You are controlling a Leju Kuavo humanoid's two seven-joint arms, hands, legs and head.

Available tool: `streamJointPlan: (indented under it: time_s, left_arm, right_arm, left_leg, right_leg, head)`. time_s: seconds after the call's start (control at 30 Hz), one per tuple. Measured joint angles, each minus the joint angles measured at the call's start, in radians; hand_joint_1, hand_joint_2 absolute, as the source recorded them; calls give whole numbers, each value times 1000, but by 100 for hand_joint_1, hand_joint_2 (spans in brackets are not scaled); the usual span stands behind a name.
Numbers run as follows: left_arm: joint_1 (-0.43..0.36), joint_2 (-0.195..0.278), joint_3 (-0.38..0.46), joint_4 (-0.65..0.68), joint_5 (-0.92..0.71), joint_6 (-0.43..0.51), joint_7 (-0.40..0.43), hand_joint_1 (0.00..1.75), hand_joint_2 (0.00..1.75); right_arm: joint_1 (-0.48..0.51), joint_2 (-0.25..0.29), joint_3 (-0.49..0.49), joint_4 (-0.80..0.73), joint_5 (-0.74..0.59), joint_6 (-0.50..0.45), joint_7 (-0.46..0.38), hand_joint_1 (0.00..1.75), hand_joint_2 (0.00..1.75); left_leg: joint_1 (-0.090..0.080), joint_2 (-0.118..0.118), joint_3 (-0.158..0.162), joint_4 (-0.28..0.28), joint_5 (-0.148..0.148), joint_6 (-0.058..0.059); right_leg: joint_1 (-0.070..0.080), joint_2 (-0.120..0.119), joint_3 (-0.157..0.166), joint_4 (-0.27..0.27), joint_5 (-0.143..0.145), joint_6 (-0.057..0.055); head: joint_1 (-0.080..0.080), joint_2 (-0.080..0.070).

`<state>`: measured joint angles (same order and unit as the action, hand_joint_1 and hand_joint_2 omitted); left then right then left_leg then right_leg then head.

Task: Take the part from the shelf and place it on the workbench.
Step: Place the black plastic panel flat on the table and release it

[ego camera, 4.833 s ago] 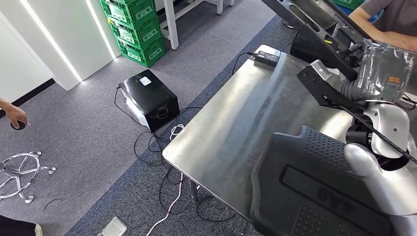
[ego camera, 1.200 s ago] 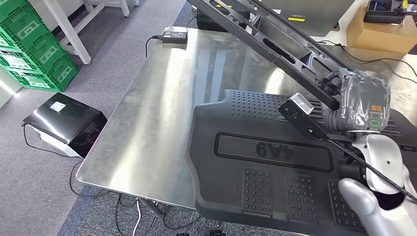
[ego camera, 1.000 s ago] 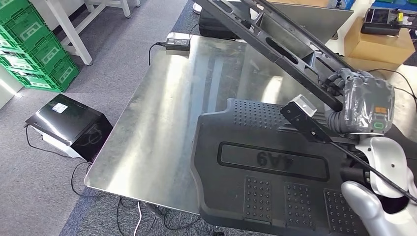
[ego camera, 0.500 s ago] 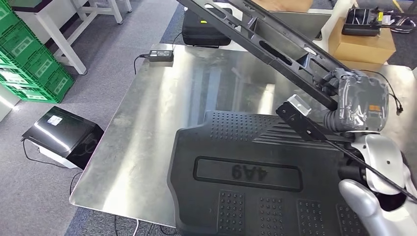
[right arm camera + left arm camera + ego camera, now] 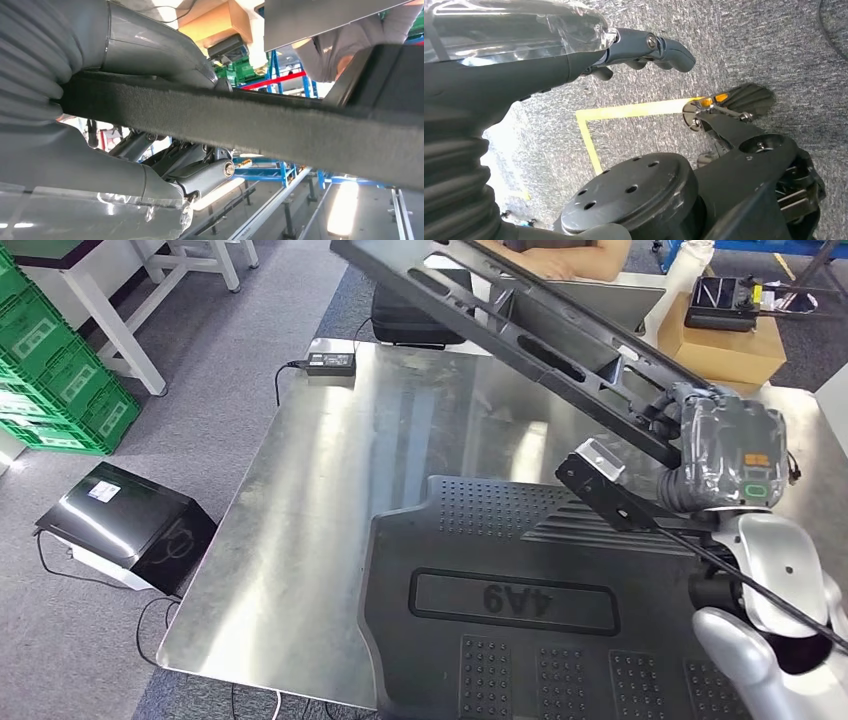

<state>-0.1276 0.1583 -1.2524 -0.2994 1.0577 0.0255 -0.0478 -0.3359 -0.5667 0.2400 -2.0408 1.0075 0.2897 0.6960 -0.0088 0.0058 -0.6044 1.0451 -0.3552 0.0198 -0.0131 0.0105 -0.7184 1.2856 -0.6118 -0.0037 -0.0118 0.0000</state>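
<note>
My right hand [image 5: 726, 452], wrapped in clear plastic, grips the lower end of a long black frame-like part [image 5: 520, 335]. The part slants up and away to the left, above the steel workbench [image 5: 330, 490] and clear of its top. In the right wrist view the part's black felt-edged rail [image 5: 260, 127] runs between the thumb [image 5: 150, 47] and the fingers [image 5: 200, 175]. My left hand [image 5: 644, 47] hangs beside my body over grey carpet and holds nothing; its fingers are loosely bent.
A big black moulded panel [image 5: 520, 610] marked 4A9 covers the bench's near right part. A power adapter [image 5: 330, 362] lies at the far left corner. A person's arm [image 5: 560, 258], a cardboard box [image 5: 725, 345], a black floor box [image 5: 125, 525] and green crates [image 5: 50, 370] surround the bench.
The whole picture has shifted as I turned to face the bench squarely. My right hand has kept hold of the long part, which now reaches further over the bench's far side.
</note>
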Motion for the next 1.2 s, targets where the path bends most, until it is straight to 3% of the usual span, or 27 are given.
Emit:
streamJointPlan:
  time_s: [0.07,0.1,0.17,0.23,0.37,0.43,0.5,0.83,1.2]
  left_arm:
    - [0,0,0,-1,-1,0,1,0,175]
    - [0,0,0,-1,-1,0,1,0,175]
    - [0,0,0,-2,-2,0,1,0,175]
    - [0,0,0,-3,-2,0,1,0,175]
    - [0,0,0,-3,4,3,6,0,175]
    - [-1,1,0,-3,10,6,13,0,175]
    - [-1,1,0,-2,11,8,18,0,175]
    - [-1,2,0,-3,-9,13,6,0,175]
    - [-1,1,0,-4,-11,-12,-8,0,175]
  right_arm:
    - [2,-1,0,-2,-4,-2,0,175,175]
    - [3,-2,0,-2,-7,-4,0,175,175]
    - [5,-4,-1,-5,-11,-8,0,175,175]
    - [5,-5,-4,-9,-8,-10,0,175,175]
    - [4,-6,-9,-15,-1,-9,1,175,175]
    - [4,-5,-11,-17,-2,-10,1,175,175]
    - [4,-5,-14,-18,-3,-13,1,175,175]
    - [-1,-5,-15,-18,1,-32,1,175,175]
    - [-6,-4,-15,-18,0,-9,1,175,175]
  left_leg:
    - [2,1,2,1,-2,-2]
    - [4,2,3,3,-5,-4]
    - [7,4,5,10,-12,-13]
    - [6,6,5,18,-19,-23]
    - [7,8,9,19,-25,-39]
    - [8,9,11,18,-28,-22]
    - [9,12,14,11,-24,-6]
    - [12,12,18,0,-19,-38]
    - [11,11,17,0,-19,-39]
  right_leg:
    - [-5,-1,-26,41,3,8]
    - [-7,-3,-15,12,29,12]
    - [-9,-15,42,-111,92,17]
    - [-6,-22,80,-195,119,9]
    - [-1,-12,85,-210,119,-18]
    - [1,-10,88,-214,120,-22]
    - [4,-9,90,-213,118,-23]
    - [7,-10,90,-213,116,-28]
    - [3,-11,92,-217,116,-27]
  head:
    - [9,0]
    - [12,0]
    - [19,0]
    - [25,0]
    - [17,0]
    - [9,0]
    - [1,0]
    - [-6,0]
    - [-3,0]
